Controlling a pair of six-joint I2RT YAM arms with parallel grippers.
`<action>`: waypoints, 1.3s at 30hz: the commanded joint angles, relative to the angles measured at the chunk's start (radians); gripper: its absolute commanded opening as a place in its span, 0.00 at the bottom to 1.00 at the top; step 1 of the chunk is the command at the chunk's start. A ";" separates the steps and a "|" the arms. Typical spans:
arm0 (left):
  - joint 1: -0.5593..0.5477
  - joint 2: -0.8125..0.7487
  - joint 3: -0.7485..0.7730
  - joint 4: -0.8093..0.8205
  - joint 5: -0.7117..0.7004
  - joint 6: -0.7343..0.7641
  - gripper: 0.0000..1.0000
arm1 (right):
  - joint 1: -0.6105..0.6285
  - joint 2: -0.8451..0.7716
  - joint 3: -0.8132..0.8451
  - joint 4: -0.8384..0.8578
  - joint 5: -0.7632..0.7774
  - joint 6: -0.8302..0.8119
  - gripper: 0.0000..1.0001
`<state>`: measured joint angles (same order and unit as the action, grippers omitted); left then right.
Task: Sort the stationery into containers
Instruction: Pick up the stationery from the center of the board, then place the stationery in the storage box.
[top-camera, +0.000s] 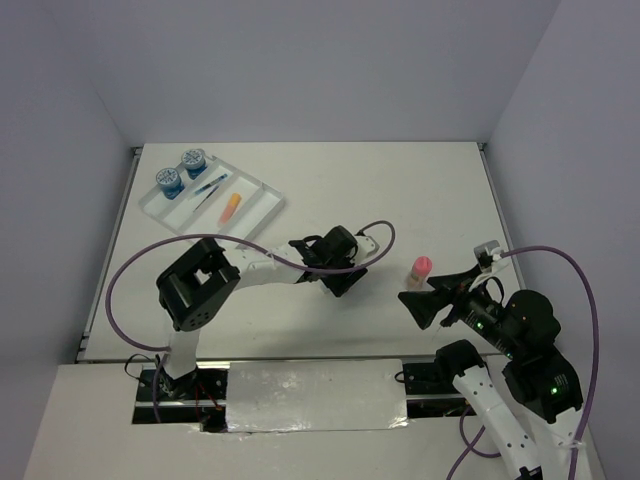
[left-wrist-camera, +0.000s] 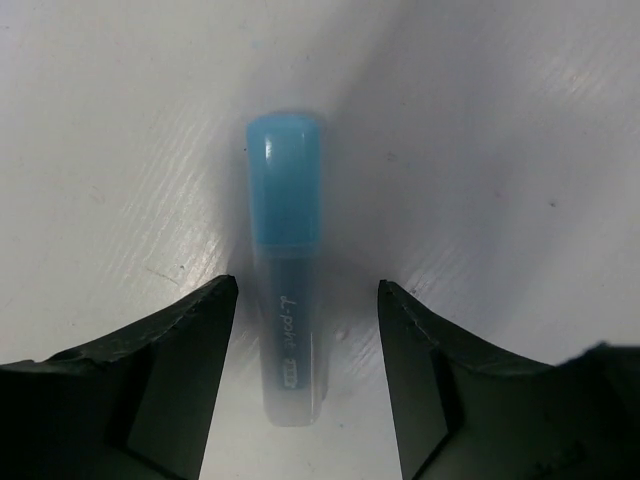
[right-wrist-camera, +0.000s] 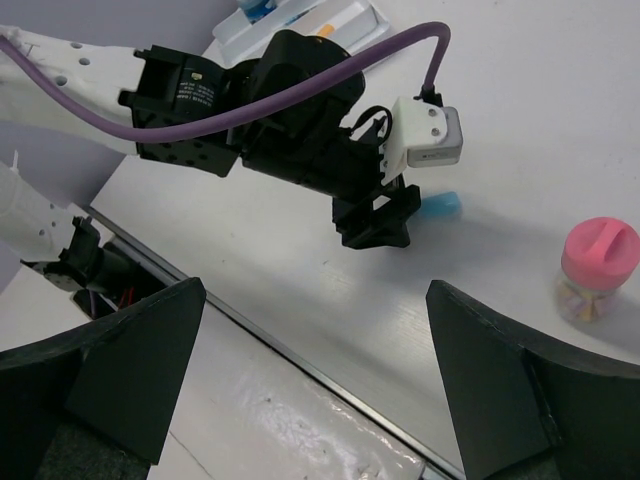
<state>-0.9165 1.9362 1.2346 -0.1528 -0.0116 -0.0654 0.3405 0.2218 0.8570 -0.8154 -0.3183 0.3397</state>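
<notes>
The white four-compartment tray (top-camera: 262, 210) lies at the far left. It holds two blue-white rolls (top-camera: 169, 180) (top-camera: 194, 161), thin pens (top-camera: 210, 188) and the orange-yellow marker (top-camera: 231, 207). My left gripper (top-camera: 345, 280) is open at mid-table, low over the light-blue marker (left-wrist-camera: 285, 250). The marker lies flat between the two fingers (left-wrist-camera: 190, 340), touching neither. In the top view it is hidden under the gripper. The pink-capped glue stick (top-camera: 421, 268) stands upright to the right. My right gripper (top-camera: 425, 302) is open and empty, just near of the glue stick (right-wrist-camera: 597, 268).
The left arm's purple cable (top-camera: 372, 235) loops over the table behind its gripper. In the right wrist view the left gripper (right-wrist-camera: 375, 225), the marker's tip (right-wrist-camera: 441, 205) and the tray's corner (right-wrist-camera: 300, 25) show. The table's metal near edge (right-wrist-camera: 330, 335) runs under the right gripper.
</notes>
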 joint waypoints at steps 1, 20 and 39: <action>-0.004 0.032 0.019 0.045 -0.024 -0.025 0.70 | 0.002 0.002 -0.012 0.048 -0.011 -0.001 1.00; 0.225 -0.223 0.012 -0.080 -0.218 0.455 0.00 | 0.002 -0.021 -0.026 0.055 -0.021 -0.007 1.00; 0.789 -0.057 0.170 -0.004 0.044 0.429 0.16 | 0.002 -0.022 -0.009 0.005 -0.004 -0.071 1.00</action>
<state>-0.1368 1.8515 1.3750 -0.1787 -0.0578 0.3855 0.3405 0.1825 0.8249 -0.8192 -0.3260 0.2916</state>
